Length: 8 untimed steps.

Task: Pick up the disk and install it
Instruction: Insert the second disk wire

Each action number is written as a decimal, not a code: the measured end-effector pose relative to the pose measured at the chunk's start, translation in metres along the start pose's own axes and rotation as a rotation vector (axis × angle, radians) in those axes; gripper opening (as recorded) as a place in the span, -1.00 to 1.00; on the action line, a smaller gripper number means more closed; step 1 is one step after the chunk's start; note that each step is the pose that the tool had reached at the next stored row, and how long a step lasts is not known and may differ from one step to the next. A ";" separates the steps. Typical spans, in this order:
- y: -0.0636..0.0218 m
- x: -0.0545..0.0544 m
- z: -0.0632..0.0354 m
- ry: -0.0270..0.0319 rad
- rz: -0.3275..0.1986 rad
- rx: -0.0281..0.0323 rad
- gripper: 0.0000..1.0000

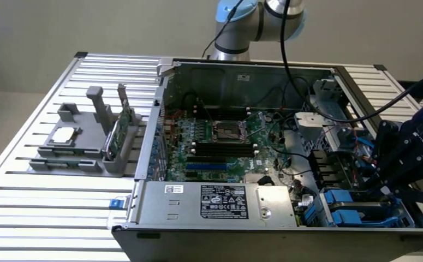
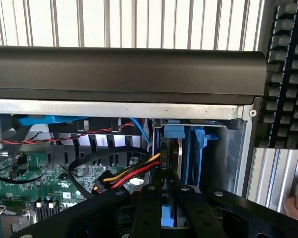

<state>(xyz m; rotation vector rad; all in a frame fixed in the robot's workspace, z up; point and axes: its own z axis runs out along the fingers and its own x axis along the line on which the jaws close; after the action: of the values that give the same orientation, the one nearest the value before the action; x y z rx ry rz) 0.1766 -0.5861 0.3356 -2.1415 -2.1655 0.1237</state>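
Your claw (image 2: pixel 164 198) pinches the disk (image 2: pixel 170 215), edge-up by its blue frame, low inside the computer case (image 2: pixel 139 106) at the drive bay (image 2: pixel 191 148). Pickup done; seating unfinished, I judge.

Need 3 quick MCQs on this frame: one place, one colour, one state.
1. The gripper is: A off the table; B at the drive bay; C raised high above everything.
2. The carriers in the bay are: A blue; B red; C yellow.
3. The computer case is: A closed; B upside down; C open.
Key: B, it hangs at the bay on the exterior view's right; A, blue plastic shows there; C, the motherboard lies exposed.
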 end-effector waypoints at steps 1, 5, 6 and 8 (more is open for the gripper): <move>0.0000 0.000 0.0004 0.0001 0.000 -0.0001 -0.66; 0.0002 0.000 0.0018 -0.0002 0.000 -0.0004 -0.66; 0.0004 0.000 0.0019 -0.0003 0.000 -0.0004 -0.66; 0.0014 0.000 0.0021 -0.0003 0.000 -0.0003 -0.66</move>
<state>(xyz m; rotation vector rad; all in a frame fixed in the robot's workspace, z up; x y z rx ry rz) 0.1777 -0.5857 0.3333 -2.1420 -2.1657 0.1237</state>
